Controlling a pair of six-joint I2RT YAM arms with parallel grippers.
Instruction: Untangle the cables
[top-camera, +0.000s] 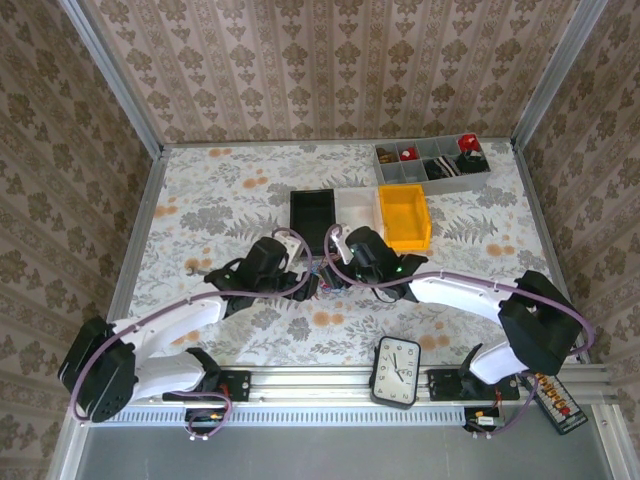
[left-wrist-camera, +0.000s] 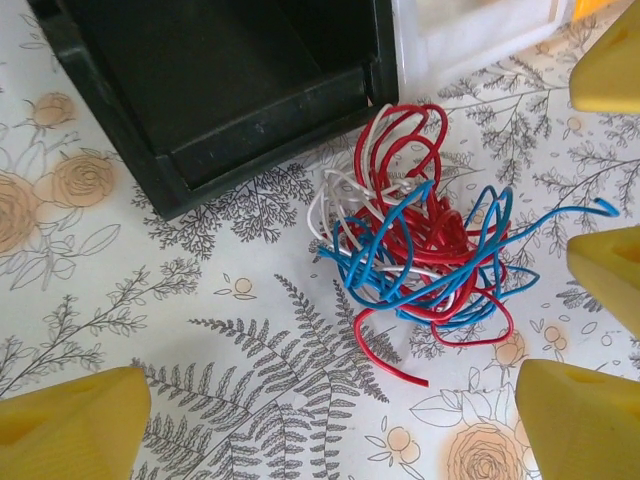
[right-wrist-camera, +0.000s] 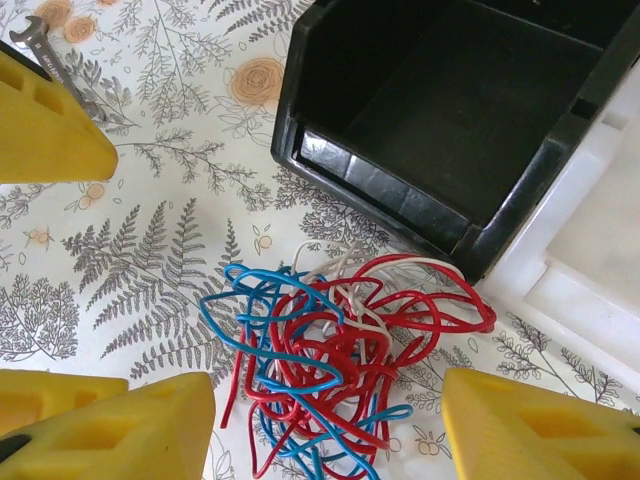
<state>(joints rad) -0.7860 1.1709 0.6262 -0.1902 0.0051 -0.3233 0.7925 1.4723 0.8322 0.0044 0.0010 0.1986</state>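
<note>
status: untangle is at roughly zero

- cables = one knot of red, blue and whitish wire on the tablecloth, just off the open front of the black bin, at about 5 o'clock from it in the left wrist view
- top view: the knot sits mid-table between the two wrists, 6 o'clock of the black bin; it's mostly hidden there, so I can't read any strand layout from it
- free bits: a red loop sticks out at 12 o'clock, a blue tail runs to 3 o'clock, a red end trails to 6 o'clock; whitish wire is buried on the 9 o'clock side
- left gripper: jaws wide apart, empty, low over the cloth at 9 o'clock of the knot
- right gripper: jaws apart, fingers either side of the knot's near edge, nothing pinched as far as I can see
- no wire pulled clear, none in the black, white or yellow bin

left to do: everything. Get a hold on one loose end, pin the rest, draw the colours out one at a time. My guess is the blue tail is the easiest start
</note>
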